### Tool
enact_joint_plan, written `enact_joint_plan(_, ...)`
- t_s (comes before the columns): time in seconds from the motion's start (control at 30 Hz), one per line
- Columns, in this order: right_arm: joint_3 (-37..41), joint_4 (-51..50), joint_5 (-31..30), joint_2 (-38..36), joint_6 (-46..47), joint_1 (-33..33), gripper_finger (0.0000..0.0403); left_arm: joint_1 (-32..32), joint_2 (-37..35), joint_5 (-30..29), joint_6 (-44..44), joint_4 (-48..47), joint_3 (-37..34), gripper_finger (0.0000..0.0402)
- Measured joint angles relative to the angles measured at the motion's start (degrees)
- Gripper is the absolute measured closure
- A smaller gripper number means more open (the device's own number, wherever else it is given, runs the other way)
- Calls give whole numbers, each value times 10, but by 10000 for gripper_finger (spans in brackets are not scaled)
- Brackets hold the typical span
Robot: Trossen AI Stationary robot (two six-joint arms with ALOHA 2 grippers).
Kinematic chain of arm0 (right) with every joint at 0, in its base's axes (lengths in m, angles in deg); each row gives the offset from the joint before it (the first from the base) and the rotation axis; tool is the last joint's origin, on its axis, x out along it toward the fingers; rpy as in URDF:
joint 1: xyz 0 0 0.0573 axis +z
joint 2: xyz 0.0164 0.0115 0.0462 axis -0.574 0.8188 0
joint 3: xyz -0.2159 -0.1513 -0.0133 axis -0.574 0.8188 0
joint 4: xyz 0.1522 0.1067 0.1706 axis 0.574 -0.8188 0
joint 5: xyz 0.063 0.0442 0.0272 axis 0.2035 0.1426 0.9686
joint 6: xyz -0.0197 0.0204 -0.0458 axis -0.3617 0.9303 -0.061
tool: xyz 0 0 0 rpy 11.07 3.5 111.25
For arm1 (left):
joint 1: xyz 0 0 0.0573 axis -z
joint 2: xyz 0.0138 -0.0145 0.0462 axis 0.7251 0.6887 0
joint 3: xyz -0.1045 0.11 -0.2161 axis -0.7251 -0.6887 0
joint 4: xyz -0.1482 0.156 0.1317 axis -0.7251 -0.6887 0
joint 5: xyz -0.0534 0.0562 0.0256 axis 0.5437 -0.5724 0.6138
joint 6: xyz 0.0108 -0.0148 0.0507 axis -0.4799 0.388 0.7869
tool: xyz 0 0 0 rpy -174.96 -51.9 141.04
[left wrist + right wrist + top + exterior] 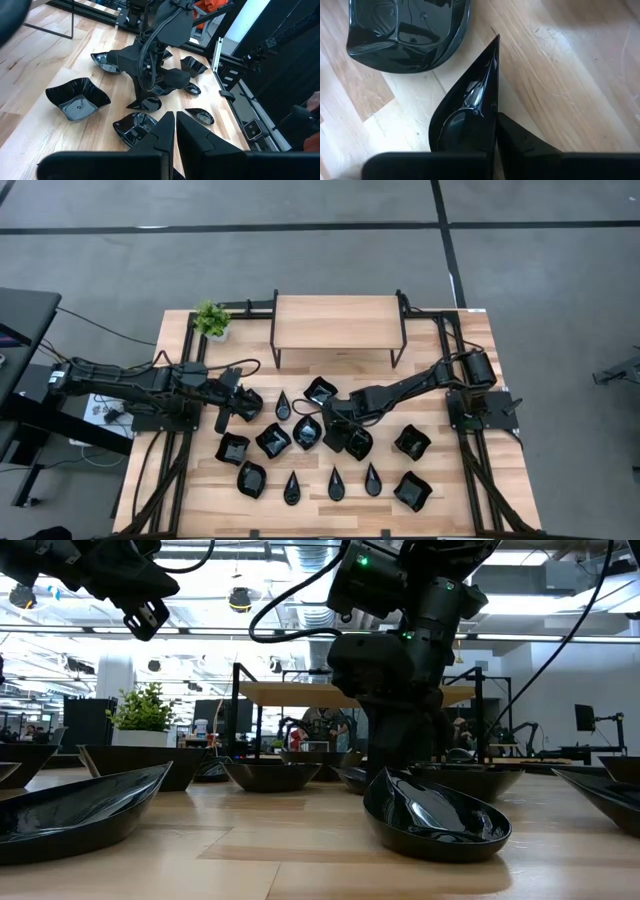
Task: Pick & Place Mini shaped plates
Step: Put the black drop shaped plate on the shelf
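Right gripper (332, 420) low among mini shaped plates (290, 488), fingers clamped on teardrop plate (467, 107); wavy-rimmed plate (407, 32) just beyond. Left gripper (175, 132) raised, fingers together, nothing held.

- I see a grey floor (300, 260) crossed by dark seam lines around my work area.
- A light wooden table (450, 500) of butcher-block planks stands on it.
- A small wooden shelf (338, 323) on dark legs sits at the table's far edge.
- A dark desk (20, 310) stands left of the table.
- Bright ceiling lights (560, 605) and pipes run overhead in the low view.
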Motion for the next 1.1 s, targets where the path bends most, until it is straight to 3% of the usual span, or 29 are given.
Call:
enact_joint_plan(0.63,-1,-25,9,-51,0,-20,401,0,0,0,0,4,0,382)
enact_joint_plan(1.1,-1,-69,7,-170,-1,-81,402,0,0,0,0,12,0,382)
